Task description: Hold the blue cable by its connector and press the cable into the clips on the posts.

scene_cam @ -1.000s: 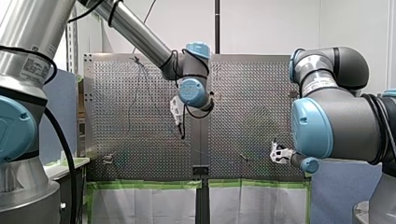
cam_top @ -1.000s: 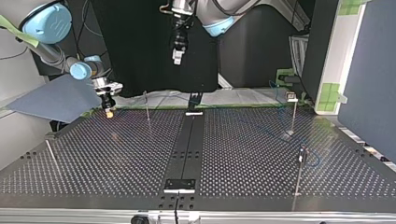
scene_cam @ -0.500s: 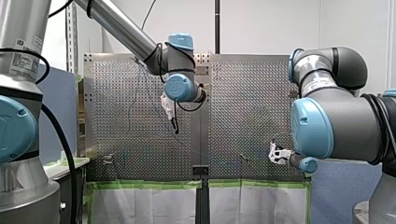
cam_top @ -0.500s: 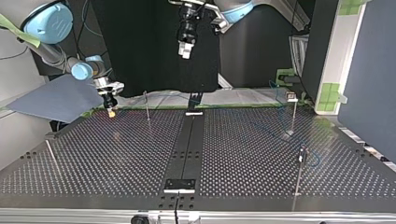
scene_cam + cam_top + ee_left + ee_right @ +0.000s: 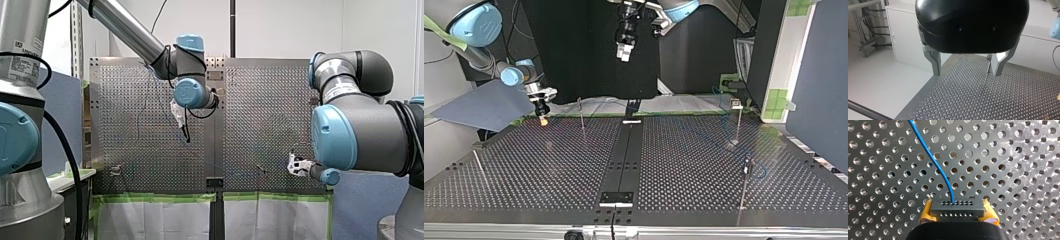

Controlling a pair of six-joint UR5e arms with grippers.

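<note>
While my right gripper (image 5: 957, 213) pinches the connector (image 5: 957, 207) between its 2 yellow pads (image 5: 926, 214) in front of the perforated panel (image 5: 1010, 170), I judge the thin blue cable (image 5: 929, 152) limp and light, and my left gripper (image 5: 966, 72) hangs wide, empty.
</note>
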